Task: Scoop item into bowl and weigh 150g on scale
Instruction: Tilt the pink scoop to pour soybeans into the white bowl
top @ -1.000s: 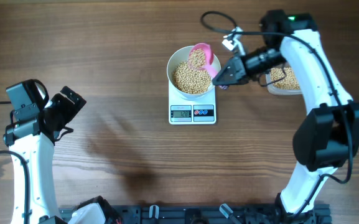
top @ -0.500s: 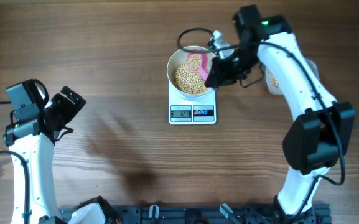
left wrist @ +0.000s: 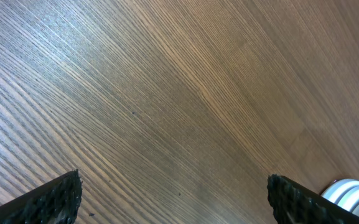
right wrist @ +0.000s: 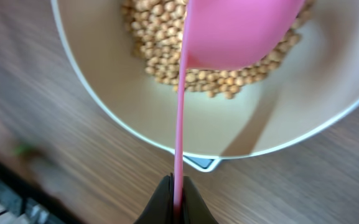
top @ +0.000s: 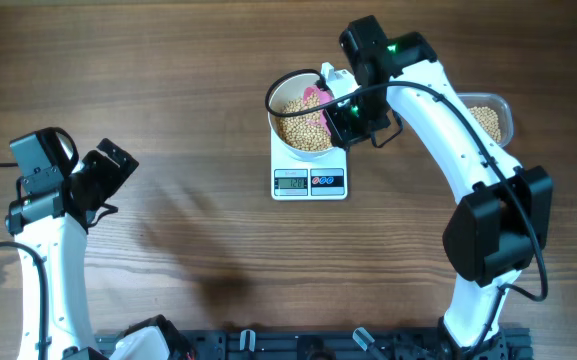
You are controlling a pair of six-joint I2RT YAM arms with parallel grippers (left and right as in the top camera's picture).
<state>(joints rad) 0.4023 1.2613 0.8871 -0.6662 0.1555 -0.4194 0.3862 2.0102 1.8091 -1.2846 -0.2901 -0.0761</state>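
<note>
The right pincer is gripping the thin handle of a pink scoop, its two fingers pressed fully together on the handle's edge. The scoop's cup is sitting inside the rim of the bowl, on the far side, just over the beans. Whether the cup is touching them cannot be told, since in the right wrist view its pink back is hiding what lies under it.

The beans are lying in a heap in the bottom of the bowl, leaving the white inner wall bare above them. The bowl is standing on the scale, covering most of its platform. The display and button panel are showing in front, and the digits are small. The scale is resting on the tabletop, a little right of centre.

More beans are lying in a clear tub to the right of the scale, partly hidden behind the right arm.

The left pincer is hanging over bare wood at the left side, well apart from the scale. Its jaws are standing wide open and gripping nothing.
</note>
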